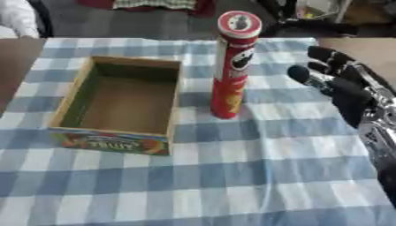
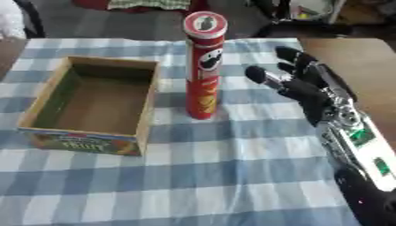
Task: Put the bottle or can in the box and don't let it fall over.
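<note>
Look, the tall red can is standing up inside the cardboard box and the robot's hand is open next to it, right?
Not quite. The red can stands upright on the checked cloth, beside the cardboard box, not inside it; the left eye view shows this. The right hand is open next to it.

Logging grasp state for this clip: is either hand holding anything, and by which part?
Nothing is held. The right hand is open beside the upright red can, apart from it. The left hand is not in view.
</note>
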Action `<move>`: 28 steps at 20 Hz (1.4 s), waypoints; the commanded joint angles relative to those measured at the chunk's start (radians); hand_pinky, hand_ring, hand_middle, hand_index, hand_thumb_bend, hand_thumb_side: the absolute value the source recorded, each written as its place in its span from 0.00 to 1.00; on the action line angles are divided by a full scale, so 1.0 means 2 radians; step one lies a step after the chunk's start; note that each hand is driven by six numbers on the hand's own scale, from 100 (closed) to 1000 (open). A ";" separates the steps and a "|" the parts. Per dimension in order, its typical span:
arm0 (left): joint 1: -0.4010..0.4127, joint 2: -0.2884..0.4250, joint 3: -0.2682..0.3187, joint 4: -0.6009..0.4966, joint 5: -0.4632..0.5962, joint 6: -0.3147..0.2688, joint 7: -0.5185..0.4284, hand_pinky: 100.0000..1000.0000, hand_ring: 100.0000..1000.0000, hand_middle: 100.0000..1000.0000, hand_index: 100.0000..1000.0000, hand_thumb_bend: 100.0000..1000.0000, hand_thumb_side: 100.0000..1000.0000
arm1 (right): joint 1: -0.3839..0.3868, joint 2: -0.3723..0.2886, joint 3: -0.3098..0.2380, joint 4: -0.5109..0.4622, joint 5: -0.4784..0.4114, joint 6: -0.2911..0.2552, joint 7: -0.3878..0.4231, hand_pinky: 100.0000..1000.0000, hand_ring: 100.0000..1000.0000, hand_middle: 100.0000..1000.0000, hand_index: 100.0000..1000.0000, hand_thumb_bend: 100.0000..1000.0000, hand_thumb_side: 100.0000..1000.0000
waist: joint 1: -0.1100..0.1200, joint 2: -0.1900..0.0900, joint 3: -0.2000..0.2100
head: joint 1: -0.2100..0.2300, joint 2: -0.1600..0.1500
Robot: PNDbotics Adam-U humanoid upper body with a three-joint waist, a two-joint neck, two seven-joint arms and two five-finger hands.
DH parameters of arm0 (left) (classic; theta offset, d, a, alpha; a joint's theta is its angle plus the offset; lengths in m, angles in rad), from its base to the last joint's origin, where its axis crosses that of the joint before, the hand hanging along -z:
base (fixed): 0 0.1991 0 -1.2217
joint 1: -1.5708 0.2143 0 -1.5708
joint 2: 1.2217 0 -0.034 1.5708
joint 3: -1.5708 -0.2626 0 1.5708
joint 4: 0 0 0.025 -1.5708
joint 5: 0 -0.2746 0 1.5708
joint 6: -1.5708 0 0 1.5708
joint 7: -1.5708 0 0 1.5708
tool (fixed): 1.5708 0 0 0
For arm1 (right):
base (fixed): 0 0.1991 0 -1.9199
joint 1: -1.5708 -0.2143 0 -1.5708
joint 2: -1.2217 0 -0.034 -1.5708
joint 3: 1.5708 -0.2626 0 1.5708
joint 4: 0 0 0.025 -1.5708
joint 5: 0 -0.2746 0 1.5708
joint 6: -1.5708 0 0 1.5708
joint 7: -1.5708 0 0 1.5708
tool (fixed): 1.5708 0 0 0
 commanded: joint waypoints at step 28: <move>-0.009 0.003 -0.002 -0.005 0.001 0.001 -0.009 1.00 0.88 0.86 0.77 0.36 0.54 | -0.056 0.055 0.046 0.078 0.076 -0.064 0.117 0.85 1.00 0.96 0.87 1.00 0.30 | 0.003 0.003 0.004 | -0.027 -0.015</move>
